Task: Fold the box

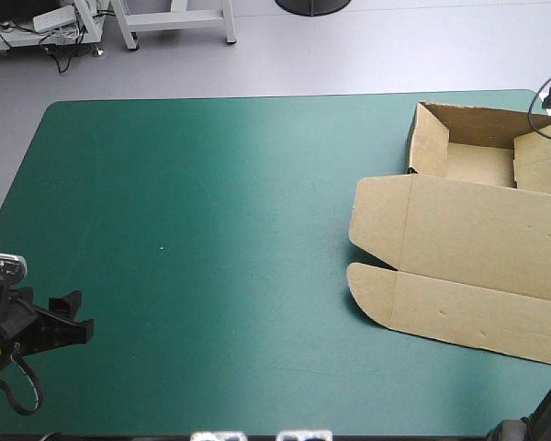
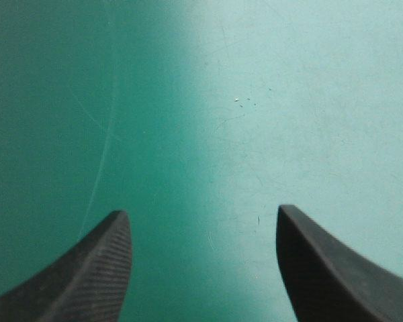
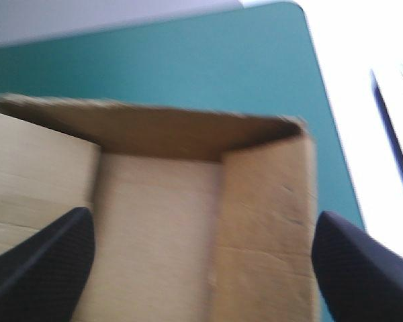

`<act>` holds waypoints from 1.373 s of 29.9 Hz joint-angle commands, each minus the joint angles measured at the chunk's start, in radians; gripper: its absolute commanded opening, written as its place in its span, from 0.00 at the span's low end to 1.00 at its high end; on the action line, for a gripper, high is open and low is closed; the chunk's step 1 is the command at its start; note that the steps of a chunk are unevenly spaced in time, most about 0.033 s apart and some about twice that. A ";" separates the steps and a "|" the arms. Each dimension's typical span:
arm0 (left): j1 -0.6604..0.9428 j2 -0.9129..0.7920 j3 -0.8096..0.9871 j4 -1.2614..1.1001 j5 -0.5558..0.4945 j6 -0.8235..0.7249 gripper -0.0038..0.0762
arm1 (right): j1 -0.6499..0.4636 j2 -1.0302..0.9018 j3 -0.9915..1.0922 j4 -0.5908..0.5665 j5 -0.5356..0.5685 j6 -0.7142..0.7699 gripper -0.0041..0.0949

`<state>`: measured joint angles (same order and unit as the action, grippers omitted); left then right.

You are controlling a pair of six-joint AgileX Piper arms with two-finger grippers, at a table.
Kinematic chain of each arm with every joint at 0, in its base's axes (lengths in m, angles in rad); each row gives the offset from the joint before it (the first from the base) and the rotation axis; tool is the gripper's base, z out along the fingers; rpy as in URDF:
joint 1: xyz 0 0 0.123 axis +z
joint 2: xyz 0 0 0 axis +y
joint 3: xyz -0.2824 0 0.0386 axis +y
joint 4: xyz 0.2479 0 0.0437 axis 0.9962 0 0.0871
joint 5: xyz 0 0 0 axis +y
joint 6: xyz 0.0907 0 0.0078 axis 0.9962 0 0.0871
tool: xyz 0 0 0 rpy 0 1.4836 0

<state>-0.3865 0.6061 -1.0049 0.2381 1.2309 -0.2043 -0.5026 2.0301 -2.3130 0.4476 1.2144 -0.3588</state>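
Partly out of view, box (image 1: 482, 248).

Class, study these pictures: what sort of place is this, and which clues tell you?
Probably a robot test bench: a teal-green table, the left gripper and right gripper both open, and a brown box partly folded.

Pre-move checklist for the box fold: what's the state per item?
1. Left pincer open, nothing in it: ok.
2. Right pincer open, over the tray: ok.
3. Tray walls raised: ok for the sides in view.
4. Lid flat on the teal-green cover: ok.
5. Whole box on the cover: cannot tell, its right side leaves the high view.
6. Left pincer close to the box: not ok, it sits near the cover's near-left corner.
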 commanded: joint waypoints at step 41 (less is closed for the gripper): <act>-0.005 0.062 0.056 0.062 -0.062 0.045 0.06 | 0.725 -1.276 1.354 -0.225 -0.186 0.082 0.02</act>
<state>-0.3865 0.6724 -0.9721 0.2928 1.2379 -0.1627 0.2207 0.8261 -1.0165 0.2131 1.1229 -0.2802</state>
